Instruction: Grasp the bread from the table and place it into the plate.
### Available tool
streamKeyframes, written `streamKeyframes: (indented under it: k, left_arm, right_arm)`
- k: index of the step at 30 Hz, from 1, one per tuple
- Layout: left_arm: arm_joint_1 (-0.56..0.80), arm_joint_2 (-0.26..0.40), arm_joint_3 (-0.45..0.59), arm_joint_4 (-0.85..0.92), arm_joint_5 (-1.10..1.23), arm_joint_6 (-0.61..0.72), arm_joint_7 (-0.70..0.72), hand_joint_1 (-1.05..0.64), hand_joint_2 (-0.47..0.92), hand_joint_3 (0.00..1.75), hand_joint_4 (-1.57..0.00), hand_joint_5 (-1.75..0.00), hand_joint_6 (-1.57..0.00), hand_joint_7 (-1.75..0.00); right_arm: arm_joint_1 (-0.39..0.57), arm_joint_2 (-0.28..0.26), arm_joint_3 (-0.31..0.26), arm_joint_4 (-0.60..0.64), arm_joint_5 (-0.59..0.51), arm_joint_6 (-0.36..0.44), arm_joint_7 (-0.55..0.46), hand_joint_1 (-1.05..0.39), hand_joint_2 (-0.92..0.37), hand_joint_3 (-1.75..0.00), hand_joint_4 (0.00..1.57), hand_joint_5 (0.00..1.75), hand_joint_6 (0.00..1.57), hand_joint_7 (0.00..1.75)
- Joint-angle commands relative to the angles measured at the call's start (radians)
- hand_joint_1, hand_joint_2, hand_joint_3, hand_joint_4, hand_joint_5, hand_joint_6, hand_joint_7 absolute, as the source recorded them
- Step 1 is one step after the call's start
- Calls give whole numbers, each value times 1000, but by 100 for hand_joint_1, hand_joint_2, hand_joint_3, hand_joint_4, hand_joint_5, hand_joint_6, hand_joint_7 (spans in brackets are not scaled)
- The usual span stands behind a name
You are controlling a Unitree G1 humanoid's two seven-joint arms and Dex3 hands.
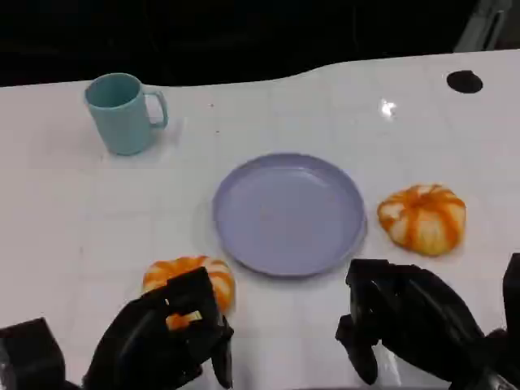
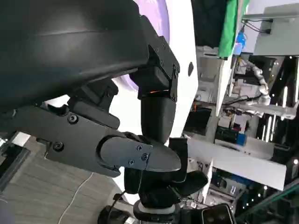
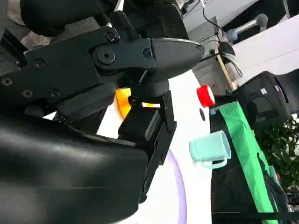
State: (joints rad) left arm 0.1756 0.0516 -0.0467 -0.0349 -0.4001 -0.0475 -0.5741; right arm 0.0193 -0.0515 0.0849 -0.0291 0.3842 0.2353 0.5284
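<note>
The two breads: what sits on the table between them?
In the head view the purple plate lies between the left bread and the right bread. It holds nothing.

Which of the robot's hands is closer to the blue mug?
Left. The left hand sits on the mug's side of the table; the right hand is in front of the purple plate, farther from the mug.

We note two round orange-and-white striped breads on the white tabletop (image 1: pixel 73 236): one bread (image 1: pixel 423 218) just right of the plate, the other bread (image 1: pixel 190 278) near its lower left edge. The lavender plate (image 1: pixel 289 214) lies flat, holding nothing.
</note>
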Motion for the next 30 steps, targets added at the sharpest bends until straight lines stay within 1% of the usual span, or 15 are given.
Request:
streamKeyframes:
  k: [1, 6, 11, 15, 22, 27, 30]
  left_arm:
    - [8, 13, 5, 5, 7, -7, -2, -63, 92, 21, -89, -175, -70, -175]
    - [10, 12, 7, -2, 0, 3, 0, -62, 92, 21, -89, -175, -70, -175]
    - [4, 13, 9, 17, 1, -22, -18, -62, 92, 22, -88, -175, -68, -175]
    - [2, 14, 9, 20, -7, -13, -24, -62, 92, 21, -88, -175, -68, -175]
    - [5, 15, 4, -21, 10, 17, 8, -63, 92, 19, -89, -175, -70, -175]
    - [-1, 9, 10, -18, 33, -9, 23, -62, 92, 22, -88, -175, -68, -175]
    - [-13, 5, 22, 6, 27, -41, 15, -61, 92, 23, -85, -175, -66, -175]
  right_arm:
    - [12, -7, -8, -9, 3, -8, 0, -93, -92, -36, 127, 157, 112, 149]
    - [11, -11, -5, -19, 0, 10, -8, -94, -92, -37, 128, 158, 113, 150]
    - [12, -9, -3, -19, -2, 1, -8, -93, -92, -37, 128, 158, 113, 149]
    - [12, -10, -3, -22, -1, 5, -10, -93, -92, -38, 128, 158, 112, 150]
    - [-2, -9, -15, -5, 13, -9, 7, -93, -92, -38, 128, 159, 111, 151]
    - [-20, 2, -20, 19, 19, -17, 13, -95, -92, -34, 130, 158, 114, 149]
    - [-38, 1, -19, 36, 10, -6, 2, -96, -92, -33, 131, 157, 115, 148]
